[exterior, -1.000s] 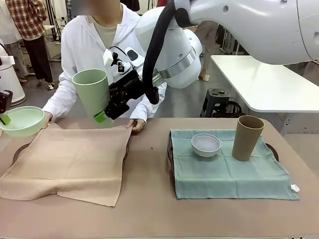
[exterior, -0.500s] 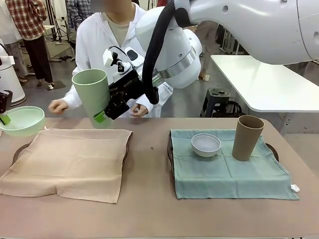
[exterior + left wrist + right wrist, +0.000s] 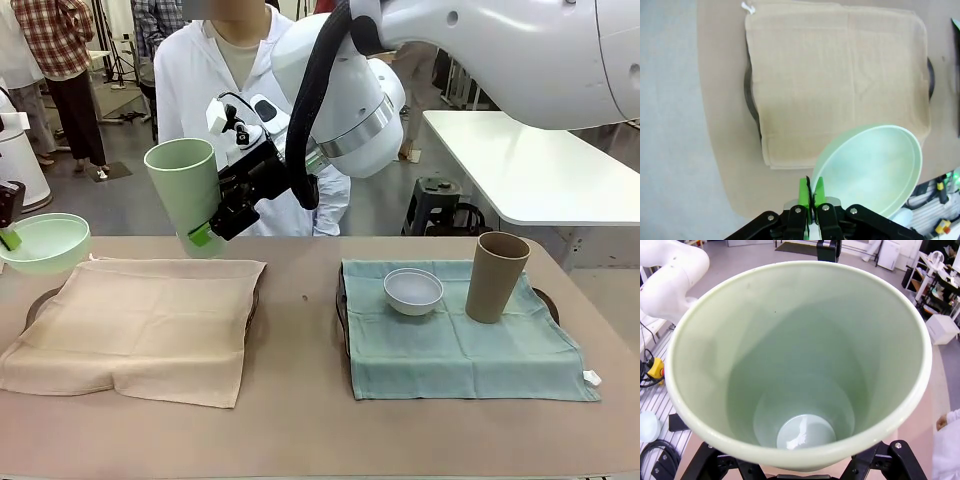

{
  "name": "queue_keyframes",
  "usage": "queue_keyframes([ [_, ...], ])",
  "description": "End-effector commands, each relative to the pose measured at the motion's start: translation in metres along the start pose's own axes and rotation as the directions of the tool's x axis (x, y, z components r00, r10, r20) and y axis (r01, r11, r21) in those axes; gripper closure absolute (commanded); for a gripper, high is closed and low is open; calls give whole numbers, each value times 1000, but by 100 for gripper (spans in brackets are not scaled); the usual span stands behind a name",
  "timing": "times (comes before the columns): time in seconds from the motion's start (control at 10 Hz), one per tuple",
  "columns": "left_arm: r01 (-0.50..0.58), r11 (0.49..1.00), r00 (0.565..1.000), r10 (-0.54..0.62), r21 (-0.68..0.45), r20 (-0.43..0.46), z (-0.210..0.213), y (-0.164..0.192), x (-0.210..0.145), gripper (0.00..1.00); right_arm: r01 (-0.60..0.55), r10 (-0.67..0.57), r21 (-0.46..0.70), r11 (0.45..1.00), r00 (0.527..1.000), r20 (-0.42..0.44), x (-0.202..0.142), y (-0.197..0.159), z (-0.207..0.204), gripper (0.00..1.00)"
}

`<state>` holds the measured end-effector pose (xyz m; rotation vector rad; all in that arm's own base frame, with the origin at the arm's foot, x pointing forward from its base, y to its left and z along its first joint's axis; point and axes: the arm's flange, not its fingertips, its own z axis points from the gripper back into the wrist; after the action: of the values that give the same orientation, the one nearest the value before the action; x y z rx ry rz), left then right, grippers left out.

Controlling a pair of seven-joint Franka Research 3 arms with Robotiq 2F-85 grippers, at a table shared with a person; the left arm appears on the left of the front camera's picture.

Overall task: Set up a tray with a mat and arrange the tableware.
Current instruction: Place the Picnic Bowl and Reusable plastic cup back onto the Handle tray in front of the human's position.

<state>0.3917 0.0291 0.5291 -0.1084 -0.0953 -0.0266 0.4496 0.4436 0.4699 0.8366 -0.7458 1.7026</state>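
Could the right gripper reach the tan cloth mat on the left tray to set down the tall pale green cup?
Probably yes: the right gripper holds the tall pale green cup above the tan cloth mat, whose surface is bare.

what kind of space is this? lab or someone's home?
Most likely a robotics lab or workshop. A person in a white lab coat stands at the far side of the table, a bare white worktable stands in the room behind, and the floor is plain grey.
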Motion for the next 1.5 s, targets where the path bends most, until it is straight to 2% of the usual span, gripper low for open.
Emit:
queue_keyframes([
  [0.0, 0, 1000, 1000, 0, 0, 0, 0, 0, 0, 96, 0, 0, 0, 1000, 1000, 0, 0, 0, 0, 20],
  [0.1, 5, 1000, 1000, -5, -6, 2, -18, 8, 17, 96, 28, -27, -12, 1000, 997, 69, -26, -19, -8, 20],
  [0.2, -5, 1000, 1000, 5, -16, -13, -33, 12, 33, 96, 76, -74, -19, 997, 992, 101, -47, -34, -18, 20],
  [0.4, 25, 999, 999, -26, -40, -21, -59, 15, 51, 96, 125, -120, -49, 991, 988, 97, -79, -59, -45, 20],
  [0.9, 22, 998, 999, -23, -59, -28, -117, 9, 78, 96, 137, -138, 10, 990, 989, 61, -111, -72, -108, 20],
  [1.2, 25, 999, 1000, -25, -37, -15, -139, 4, 88, 96, 156, -158, 44, 987, 987, 36, -117, -67, -119, 20],
  [1.4, 28, 1000, 998, -29, -11, -58, -143, 0, 90, 96, 152, -152, 23, 988, 988, 13, -110, -62, -110, 20],
])
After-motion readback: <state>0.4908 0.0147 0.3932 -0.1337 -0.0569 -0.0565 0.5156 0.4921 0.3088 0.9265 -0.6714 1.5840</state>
